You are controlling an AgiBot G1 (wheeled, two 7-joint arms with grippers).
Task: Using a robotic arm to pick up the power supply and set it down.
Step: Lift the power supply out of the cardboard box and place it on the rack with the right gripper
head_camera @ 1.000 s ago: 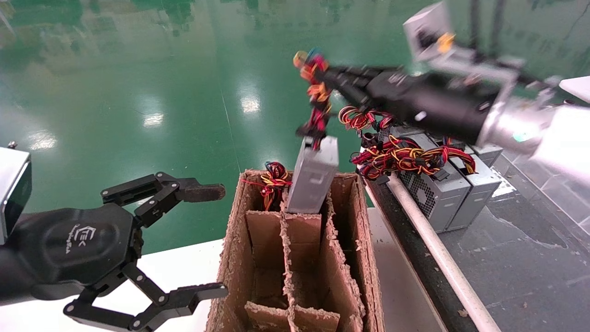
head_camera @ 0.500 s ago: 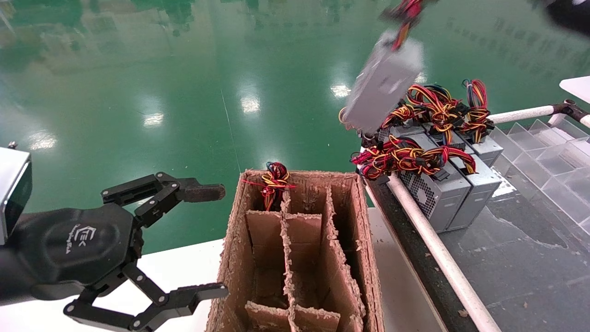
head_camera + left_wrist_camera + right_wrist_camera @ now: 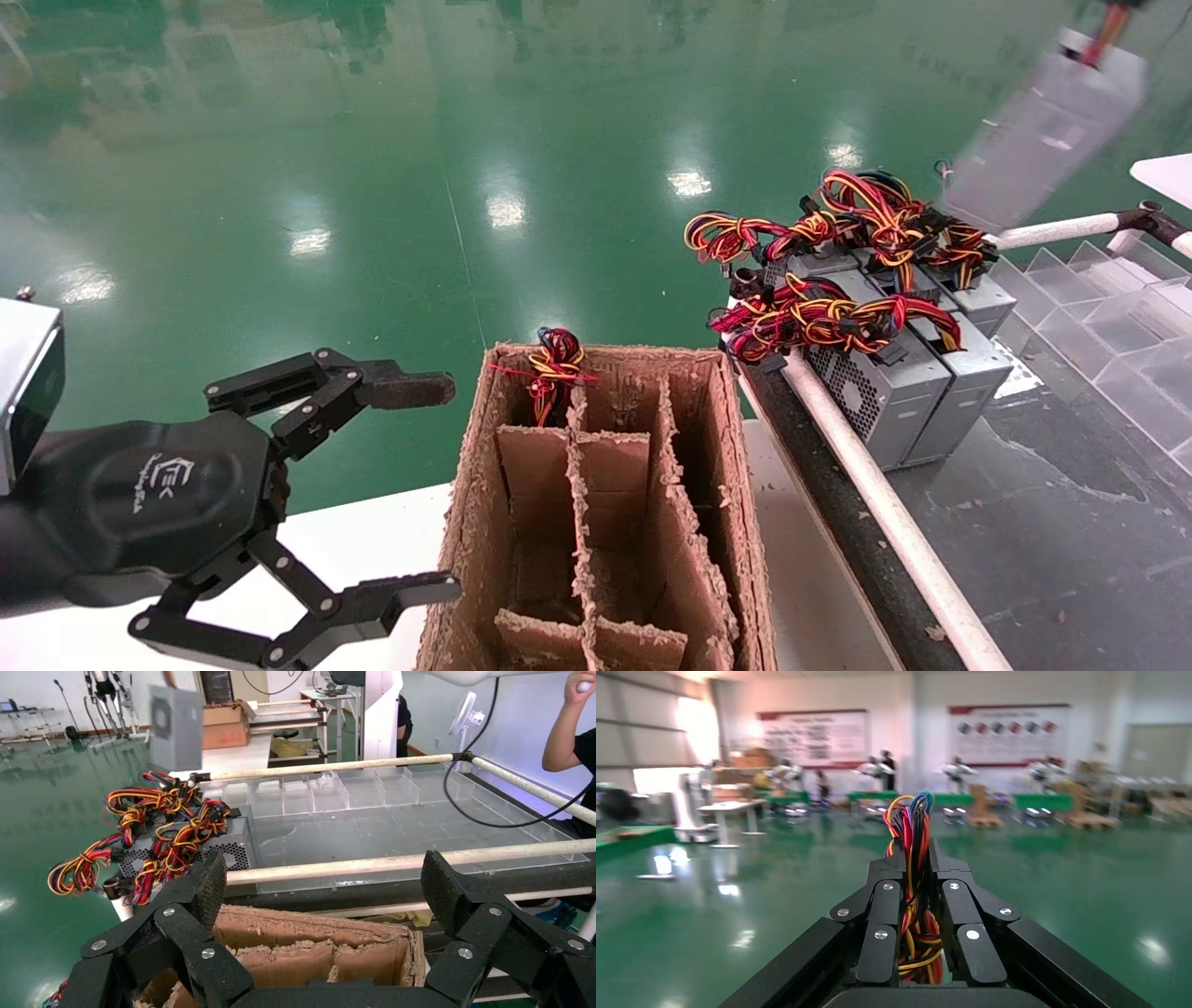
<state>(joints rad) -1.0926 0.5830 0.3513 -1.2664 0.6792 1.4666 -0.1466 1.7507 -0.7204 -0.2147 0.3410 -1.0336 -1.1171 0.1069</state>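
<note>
A worn cardboard box (image 3: 596, 503) sits on a white table (image 3: 372, 540); power supplies (image 3: 894, 373) crowd the neighbouring dark bench (image 3: 1052, 522).

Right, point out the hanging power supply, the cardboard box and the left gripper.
power supply (image 3: 1048, 140): head view, on its flat grey side.
cardboard box (image 3: 466, 522): head view, on its left outer wall.
left gripper (image 3: 447, 485): head view, midway between its open fingertips.

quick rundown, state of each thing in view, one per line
power supply: in the air, hanging tilted by its wires, above the far end of the row
right gripper: shut on the power supply's wire bundle
left gripper: open, empty, beside the cardboard box
cardboard box: open-topped, near compartments empty, one wire bundle showing in a far corner cell
power supplies in a row: resting by the white rail, wires piled on top
</note>
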